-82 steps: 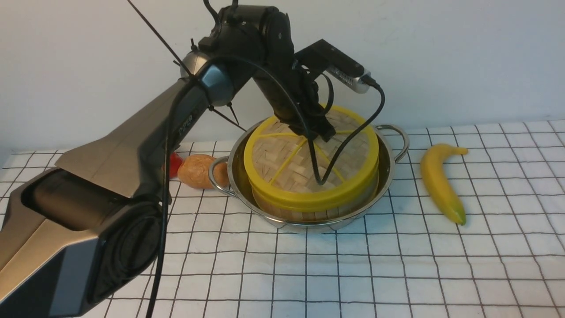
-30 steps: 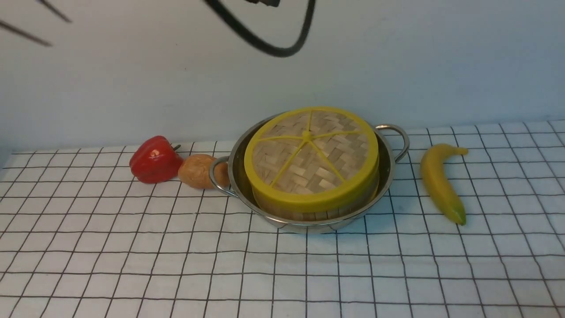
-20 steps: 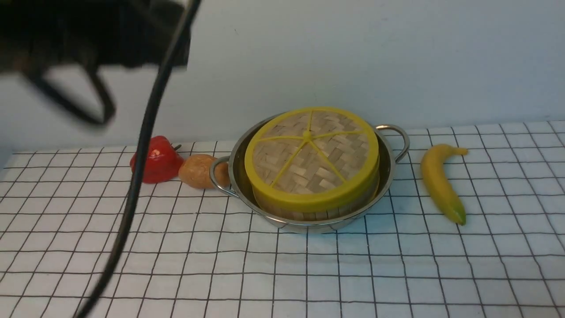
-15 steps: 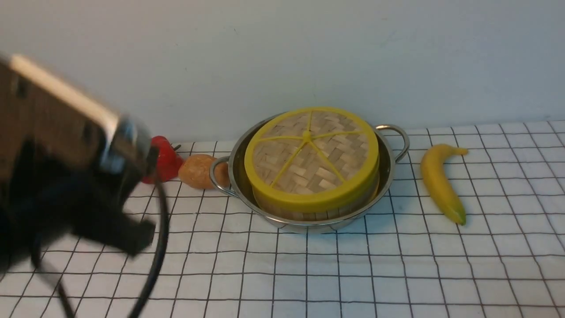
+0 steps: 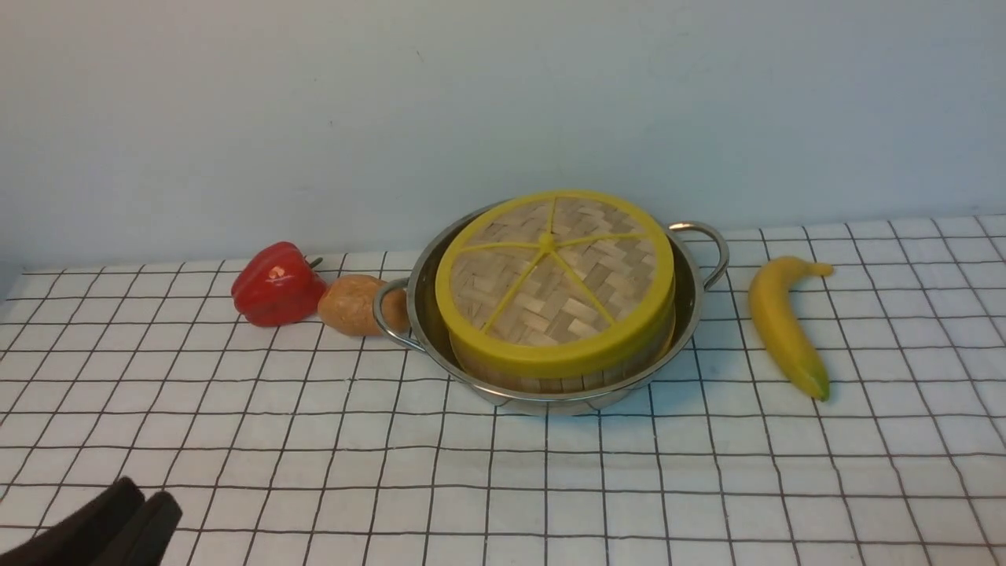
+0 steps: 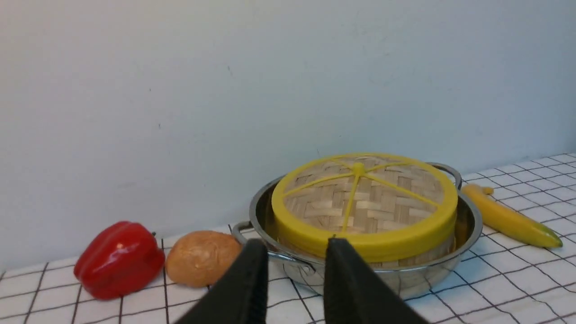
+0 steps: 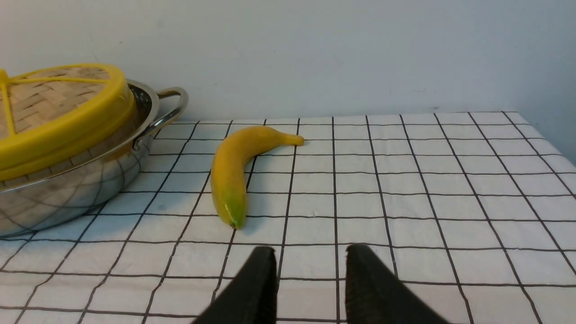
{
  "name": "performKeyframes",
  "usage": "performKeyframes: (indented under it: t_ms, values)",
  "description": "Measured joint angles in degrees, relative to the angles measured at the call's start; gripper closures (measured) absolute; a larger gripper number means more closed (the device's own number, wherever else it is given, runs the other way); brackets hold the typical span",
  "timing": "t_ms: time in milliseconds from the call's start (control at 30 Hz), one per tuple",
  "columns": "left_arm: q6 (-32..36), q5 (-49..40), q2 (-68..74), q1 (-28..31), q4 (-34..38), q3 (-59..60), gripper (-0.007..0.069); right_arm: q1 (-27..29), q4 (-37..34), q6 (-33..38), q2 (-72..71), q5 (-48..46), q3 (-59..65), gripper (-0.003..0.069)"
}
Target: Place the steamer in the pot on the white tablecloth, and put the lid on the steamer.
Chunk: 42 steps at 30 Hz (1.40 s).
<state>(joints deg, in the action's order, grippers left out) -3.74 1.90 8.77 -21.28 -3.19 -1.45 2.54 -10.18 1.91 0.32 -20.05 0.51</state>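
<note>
The lid (image 5: 554, 275) lies flat on the steamer (image 5: 550, 383), of which only the slatted side wall shows below the yellow rim. The steamer stands inside the pot (image 5: 695, 303) on the white tablecloth (image 5: 550, 487). The steamer's contents are hidden. My left gripper (image 5: 145, 497) is low at the near left, far from the pot; in the left wrist view (image 6: 297, 245) its jaws stand apart and empty, facing the pot (image 6: 468, 229) and lid (image 6: 364, 198). My right gripper (image 7: 310, 252) is open and empty over the cloth, near the banana; it does not show in the front view.
A red pepper (image 5: 275, 284) and a brown potato (image 5: 354, 305) lie left of the pot, the potato touching its handle. A banana (image 5: 782, 326) lies right of the pot. A pale wall stands close behind.
My left arm has let go of the lid, lifted off it and swung back to the near left corner. The lid stays on the steamer in the pot.
</note>
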Motion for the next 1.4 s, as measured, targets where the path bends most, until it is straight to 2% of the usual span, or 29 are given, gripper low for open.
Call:
performKeyframes:
  t_ms: [33, 67, 133, 267, 533, 800, 1133, 1400]
  values:
    - [-0.19, -4.68, -2.9, 0.0, 0.52, 1.05, 0.0435, 0.0, 0.0, 0.0, 0.0, 0.0, 0.0, 0.0419]
    - [-0.19, -5.35, -3.22, 0.0, 0.52, 1.15, 0.0435, 0.0, 0.0, 0.0, 0.0, 0.0, 0.0, 0.0419]
    - [-0.19, -14.94, -6.93, 0.0, 0.87, 1.86, 0.0434, 0.0, 0.0, 0.0, 0.0, 0.0, 0.0, 0.0419]
    - [-0.19, -22.54, -8.53, 0.06, 1.03, 2.03, 0.043, 0.0, 0.0, 0.0, 0.0, 0.07, 0.0, 0.0419]
    - [4.36, -23.27, -8.7, 2.88, 0.97, 2.03, 0.0423, 0.0, 0.0, 0.0, 0.0, 0.09, 0.0, 0.0419]
    - [5.93, -23.31, -8.7, 10.27, 0.93, 2.03, 0.041, 0.0, 0.0, 0.0, 0.0, 0.09, 0.0, 0.0419]
    - [6.1, -23.26, -8.7, 23.27, 0.93, 2.03, 0.0401, 0.0, 0.0, 0.0, 0.0, 0.09, 0.0, 0.0419]
    - [6.28, -23.15, -8.7, 26.14, 0.93, 2.03, 0.0392, 0.0, 0.0, 0.0, 0.0, 0.09, 0.0, 0.0419]
